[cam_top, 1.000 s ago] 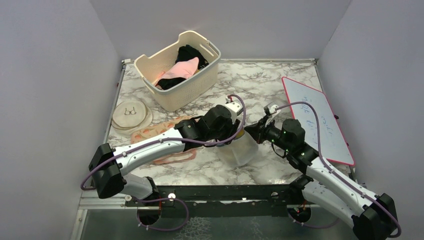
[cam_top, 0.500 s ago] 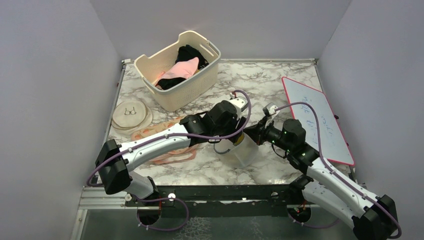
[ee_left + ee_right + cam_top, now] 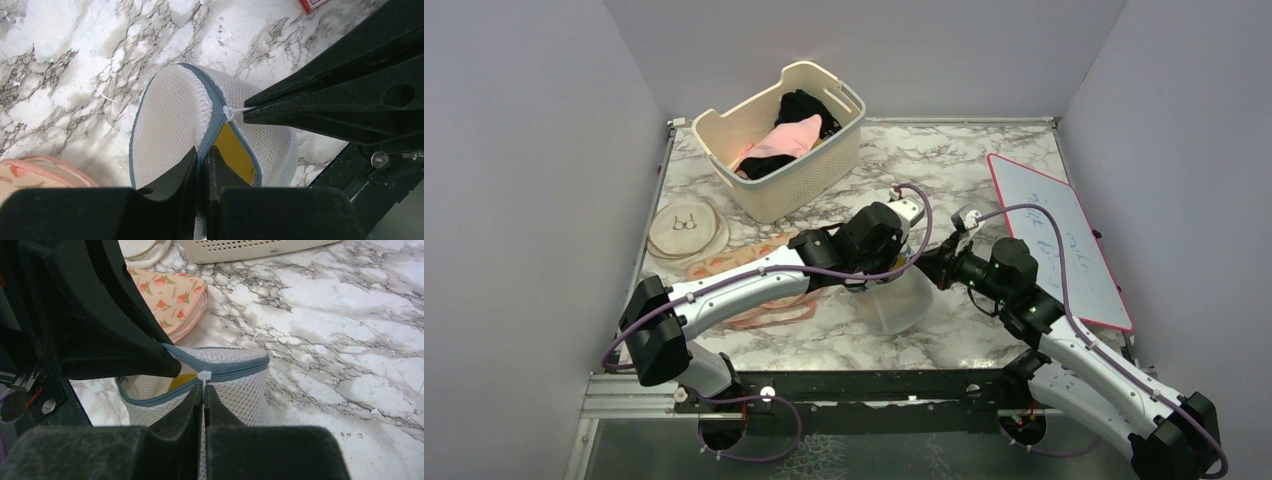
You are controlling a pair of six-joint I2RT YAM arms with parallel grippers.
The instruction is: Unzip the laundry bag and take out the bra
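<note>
The laundry bag (image 3: pixel 894 303) stands near the middle of the tabletop (image 3: pixel 964 170), somewhat toward its near edge, pinched between the two arms. The left end effector (image 3: pixel 202 156) is clenched on the bag's blue-grey zip rim. The right end effector (image 3: pixel 204 394) is clenched on the white zip pull (image 3: pixel 204 375) from the opposite side.

Bare marble lies beyond the bag toward the far wall, and also in front of it up to the near edge. To the left, the peach pouch (image 3: pixel 769 316) lies just beside the bag, partly under the left arm. A cream disc (image 3: pixel 686 228) sits close to the left edge. The basket (image 3: pixel 809 185) fills the far left corner, well apart from the bag. A whiteboard (image 3: pixel 1054 230) lies along the right edge, near the right arm's elbow.

From above, the arms hide the zip. The wrist views show it parted between the two grips, with something yellow (image 3: pixel 234 155) inside the gap. It may be fabric, though too little shows to tell. The right wrist view shows the tulip print on the pouch most clearly.
</note>
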